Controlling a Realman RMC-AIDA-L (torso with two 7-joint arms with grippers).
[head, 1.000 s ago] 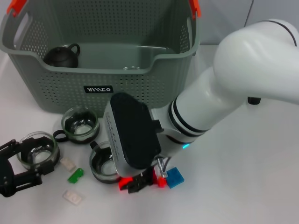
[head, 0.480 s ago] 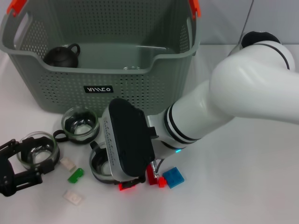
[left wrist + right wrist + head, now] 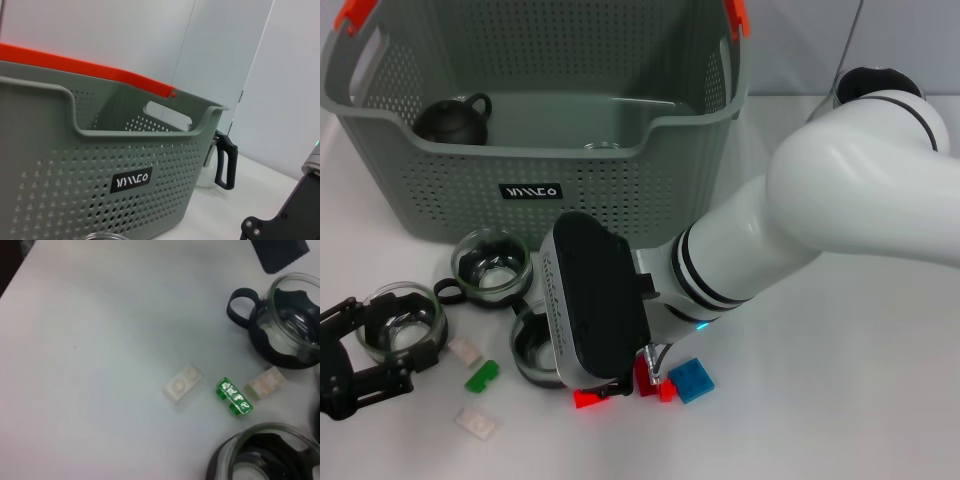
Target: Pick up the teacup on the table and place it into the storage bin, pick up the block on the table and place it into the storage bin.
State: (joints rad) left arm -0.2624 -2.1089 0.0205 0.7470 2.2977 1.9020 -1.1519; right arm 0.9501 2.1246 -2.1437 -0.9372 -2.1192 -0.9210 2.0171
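Right gripper down low in front of the storage bin, nudged slightly leftward since half a second ago, its black wrist housing now covering more of the nearest glass teacup. Fingers buried under the housing, so open or closed cannot be told. Red blocks peeking out just beneath it, the blue block touching them on the side away from the cup, both unmoved. Left gripper parked further left of the bin's front, as before, jaws open in the air above a second glass teacup without visibly pinching it. Third glass cup closest to the bin's front wall. Green block and two pale blocks scattered between the cups, unchanged. Inside the bin, a dark teapot in the left corner.
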